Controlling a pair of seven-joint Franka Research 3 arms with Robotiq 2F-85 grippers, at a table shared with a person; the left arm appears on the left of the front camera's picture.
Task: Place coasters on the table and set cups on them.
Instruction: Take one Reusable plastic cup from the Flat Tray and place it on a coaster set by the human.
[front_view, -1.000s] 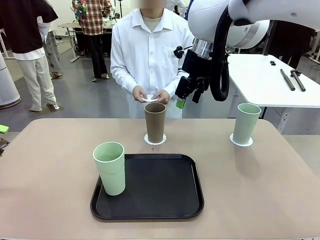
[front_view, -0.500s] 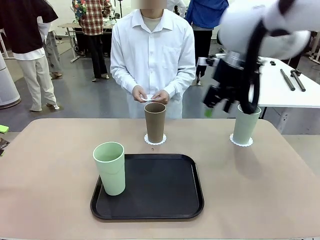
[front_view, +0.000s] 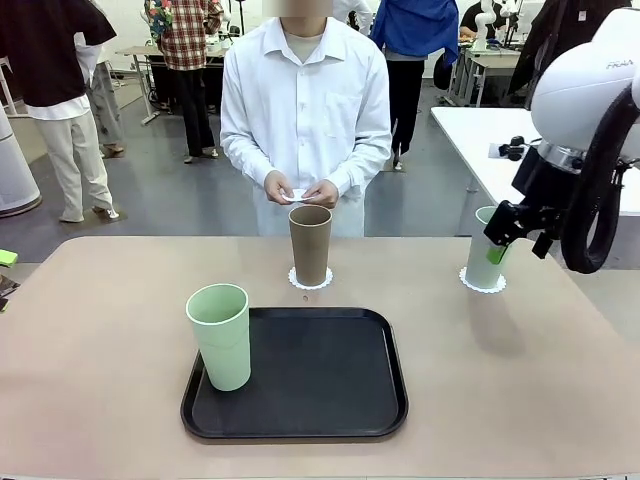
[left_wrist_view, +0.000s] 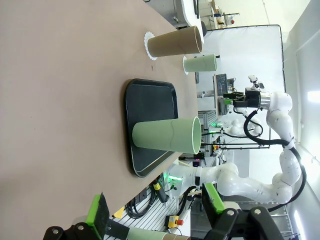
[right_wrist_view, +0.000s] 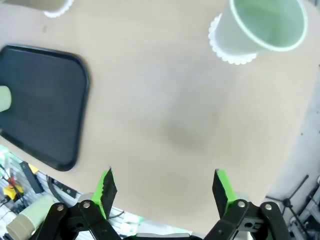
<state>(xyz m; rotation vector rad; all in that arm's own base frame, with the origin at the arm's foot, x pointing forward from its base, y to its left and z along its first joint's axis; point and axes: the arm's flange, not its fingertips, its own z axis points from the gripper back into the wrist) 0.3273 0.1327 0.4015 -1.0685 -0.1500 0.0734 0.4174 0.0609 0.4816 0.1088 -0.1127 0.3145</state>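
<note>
A brown cup (front_view: 310, 244) stands on a coaster (front_view: 310, 281) at the table's (front_view: 100, 330) far middle. To the right, a mint cup (front_view: 486, 250) stands on a second coaster (front_view: 483, 284). A second mint cup (front_view: 221, 336) stands on the black tray's (front_view: 330, 385) left side. The person holds a third coaster (front_view: 298, 195) in both hands. My right gripper (front_view: 505, 245) hangs open just right of the right mint cup (right_wrist_view: 262, 25), above bare table, its fingers (right_wrist_view: 222, 187) holding nothing. My left gripper (left_wrist_view: 155, 207) is open and faces the tray cup (left_wrist_view: 167, 135) from a distance.
The tray (right_wrist_view: 40, 100) lies at the table's near middle. A white table (front_view: 480, 140) stands behind on the right. The person stands at the far edge behind the brown cup (left_wrist_view: 177, 42). People move about in the background.
My right arm has swung from above and behind the brown cup over to the right and down beside the right mint cup. Cups, coasters and the person's hands have stayed put.
</note>
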